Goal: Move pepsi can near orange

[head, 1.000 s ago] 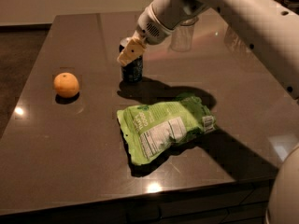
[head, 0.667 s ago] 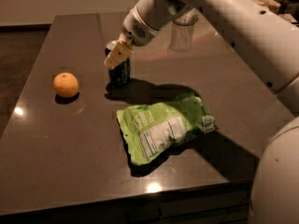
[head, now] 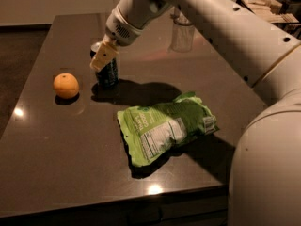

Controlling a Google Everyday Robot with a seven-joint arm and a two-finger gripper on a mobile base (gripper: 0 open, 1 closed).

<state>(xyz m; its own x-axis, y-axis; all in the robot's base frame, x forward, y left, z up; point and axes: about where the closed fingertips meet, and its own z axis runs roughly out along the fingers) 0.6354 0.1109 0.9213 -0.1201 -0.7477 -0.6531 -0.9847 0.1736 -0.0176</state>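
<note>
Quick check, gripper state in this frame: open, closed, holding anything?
Gripper: jaws opening on the pepsi can, releasing its upper part; the can is to the right of the orange in the camera view, not touching it.

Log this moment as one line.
end effector: releasing pepsi can | orange: left of can, apart | chip bag: front-right | glass cup: behind

The gripper (head: 104,60) is releasing the pepsi can (head: 109,74) upright near the orange (head: 66,85), while a green chip bag (head: 165,127) is lying flat on the table (head: 56,149)
</note>
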